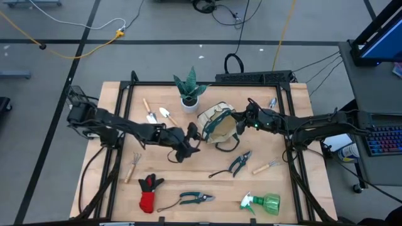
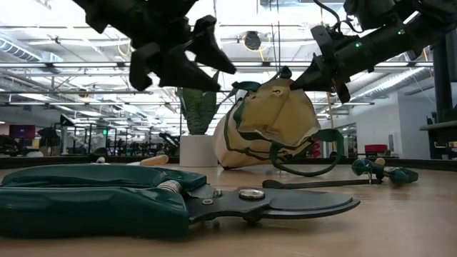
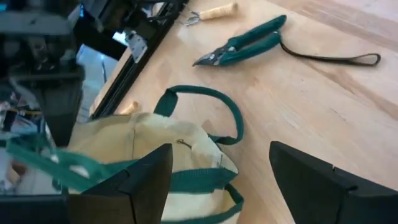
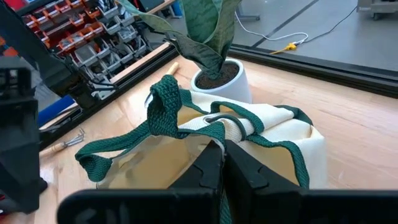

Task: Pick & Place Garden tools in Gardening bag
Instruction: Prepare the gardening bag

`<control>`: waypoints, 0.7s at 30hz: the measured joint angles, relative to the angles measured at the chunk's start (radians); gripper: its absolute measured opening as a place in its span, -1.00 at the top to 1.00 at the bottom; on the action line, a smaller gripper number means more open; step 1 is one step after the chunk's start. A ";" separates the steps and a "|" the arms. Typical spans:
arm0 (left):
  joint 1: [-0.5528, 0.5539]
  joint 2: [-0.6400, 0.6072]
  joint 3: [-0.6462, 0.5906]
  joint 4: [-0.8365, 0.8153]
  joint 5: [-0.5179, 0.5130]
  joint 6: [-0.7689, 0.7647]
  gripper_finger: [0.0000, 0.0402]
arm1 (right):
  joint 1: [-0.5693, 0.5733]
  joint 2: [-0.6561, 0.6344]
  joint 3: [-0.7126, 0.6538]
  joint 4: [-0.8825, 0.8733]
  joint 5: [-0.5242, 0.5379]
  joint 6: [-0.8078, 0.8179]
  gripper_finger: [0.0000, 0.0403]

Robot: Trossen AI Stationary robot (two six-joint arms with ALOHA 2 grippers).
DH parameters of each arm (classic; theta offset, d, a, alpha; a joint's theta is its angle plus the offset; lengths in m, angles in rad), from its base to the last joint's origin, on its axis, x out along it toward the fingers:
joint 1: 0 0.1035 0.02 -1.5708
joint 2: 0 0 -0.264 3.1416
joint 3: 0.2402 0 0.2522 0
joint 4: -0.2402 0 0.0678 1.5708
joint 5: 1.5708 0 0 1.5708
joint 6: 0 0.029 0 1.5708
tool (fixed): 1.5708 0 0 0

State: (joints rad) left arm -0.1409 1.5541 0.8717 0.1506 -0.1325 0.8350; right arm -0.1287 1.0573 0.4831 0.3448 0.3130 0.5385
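Gardening bag [image 1: 217,127]: beige with green trim, between the two claws on the surface [image 1: 289,188], standing tilted with its mouth facing up and toward the right claw and the front; no tool can be seen inside it.
White pot [image 1: 188,103]: just beyond the bag from the right claw, holding a spiky green plant [image 1: 190,85].
Right claw [image 1: 239,122]: fingers pressed together, pinching the bag's rim and lifting that edge; its arm reaches in level from the right side.
Left claw [image 1: 190,139]: fingers spread wide, empty, raised off the surface just short of the bag; its arm stretches across from the left.
Pruning shears [image 1: 239,162]: on the surface, near side of the right claw.
Second shears [image 1: 196,198]: near front edge, well apart from the left claw.
Spray bottle [image 1: 265,203]: lying at the front.
Glove [image 1: 149,191]: front left.
Hidden: bag's interior is in shadow.
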 joint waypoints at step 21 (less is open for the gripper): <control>0.026 0.166 0.072 -0.006 -0.119 0.360 -0.21 | 0.000 0.000 0.000 -0.053 -0.028 0.101 1.00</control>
State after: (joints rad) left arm -0.1145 1.7199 0.9435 0.1445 -0.2511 1.1948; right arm -0.1287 1.0576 0.4834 0.2914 0.2850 0.6399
